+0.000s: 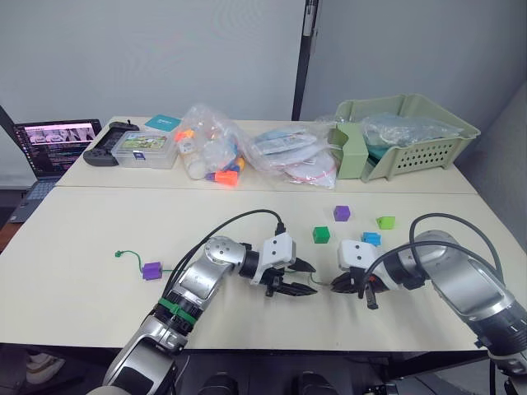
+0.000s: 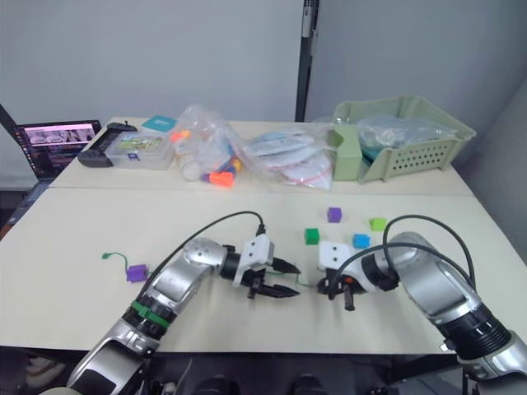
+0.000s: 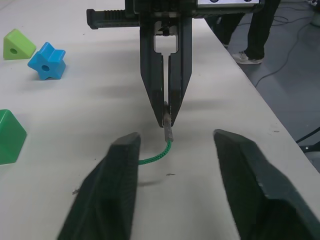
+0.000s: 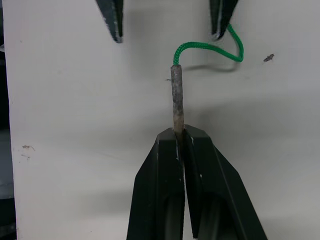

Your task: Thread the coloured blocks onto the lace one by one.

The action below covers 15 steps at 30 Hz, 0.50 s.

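Surface: a cream table (image 1: 99,304) stood before a grey wall, with a second table butted against its far edge.
Far table: a laptop (image 1: 51,148) sat off its left end; a clear lidded box (image 1: 146,150), clear plastic bags (image 1: 247,152) holding orange toys, and a pale green basket (image 1: 412,136) at the right end lined it.
Lace: the green lace (image 4: 210,49) lay near the front edge of the table, its small loop end (image 1: 120,254) toward the left edge.
Lace tip: the stiff grey tip (image 4: 177,95) was clamped between the black fingers of the right gripper (image 4: 179,134), which were pressed together on it.
Left gripper: the left gripper (image 3: 172,147) rested low over the table near the front edge, pointing at the right gripper, its two fingers spread wide on either side of the cord and not touching it.
Threaded block: one purple block (image 1: 151,271) sat on the lace toward the left edge.
Loose blocks: a green block (image 1: 321,234), a second purple block (image 1: 342,213), a lime green block (image 1: 385,222) and a blue block (image 1: 371,239) lay in a loose cluster toward the right of the table, behind the right gripper and apart from one another.
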Each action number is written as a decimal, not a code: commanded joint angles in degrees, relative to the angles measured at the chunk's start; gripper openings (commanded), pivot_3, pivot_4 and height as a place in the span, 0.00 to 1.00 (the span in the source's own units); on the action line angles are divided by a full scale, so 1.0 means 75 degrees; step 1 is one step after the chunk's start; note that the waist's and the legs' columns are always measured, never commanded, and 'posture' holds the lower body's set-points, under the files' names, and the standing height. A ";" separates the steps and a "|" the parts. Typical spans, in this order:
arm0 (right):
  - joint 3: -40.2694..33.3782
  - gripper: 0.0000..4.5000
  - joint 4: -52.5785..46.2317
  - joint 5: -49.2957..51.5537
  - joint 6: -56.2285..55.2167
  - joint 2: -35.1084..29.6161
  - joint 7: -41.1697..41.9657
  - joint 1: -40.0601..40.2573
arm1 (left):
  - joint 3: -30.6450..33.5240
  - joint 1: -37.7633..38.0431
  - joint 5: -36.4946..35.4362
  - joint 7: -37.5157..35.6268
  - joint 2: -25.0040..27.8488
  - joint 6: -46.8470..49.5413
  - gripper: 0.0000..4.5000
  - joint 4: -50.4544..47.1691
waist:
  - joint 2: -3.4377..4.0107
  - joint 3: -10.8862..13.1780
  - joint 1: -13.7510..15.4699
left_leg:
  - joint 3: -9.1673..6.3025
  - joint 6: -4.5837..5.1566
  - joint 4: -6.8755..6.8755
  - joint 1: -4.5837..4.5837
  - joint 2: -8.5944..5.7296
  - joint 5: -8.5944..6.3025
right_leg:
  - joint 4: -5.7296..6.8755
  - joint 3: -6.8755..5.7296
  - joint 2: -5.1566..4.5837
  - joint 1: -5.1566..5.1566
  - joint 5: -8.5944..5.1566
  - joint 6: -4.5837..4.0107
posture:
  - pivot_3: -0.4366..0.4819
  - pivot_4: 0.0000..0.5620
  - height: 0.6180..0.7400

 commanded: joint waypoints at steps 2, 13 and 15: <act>-0.0205 0.00 -0.0166 0.0111 0.0022 -0.0103 -0.0028 -0.0069 | -0.0087 -0.0166 0.0125 0.0091 -0.0146 -0.0236 0.52 0.0076 | 0.0000 0.0000 0.0001 | 0.0000 0.0000 0.0000 0.0000 0.0000 0.0000 | -0.0005 0.0000 0.0000 0.0003 0.0000 0.0000 | 0.48 0.27 0.98; -0.0232 0.00 -0.0136 0.0104 -0.0011 -0.0151 -0.0068 -0.0023 | -0.0224 -0.0339 0.0431 0.0338 -0.0499 -0.0501 0.52 0.0486 | 0.0000 0.0000 0.0004 | 0.0000 0.0000 0.0000 0.0000 0.0000 0.0000 | -0.0009 0.0000 0.0000 0.0005 0.0000 0.0001 | 0.48 0.27 0.98; -0.0240 0.00 -0.0122 0.0100 -0.0030 -0.0176 -0.0076 -0.0014 | -0.0234 -0.0356 0.0439 0.0297 -0.0538 -0.0503 0.52 0.0528 | 0.0000 0.0000 0.0003 | 0.0000 0.0000 0.0000 -0.0001 0.0000 0.0000 | -0.0010 -0.0001 0.0000 0.0005 0.0000 0.0001 | 0.48 0.27 0.98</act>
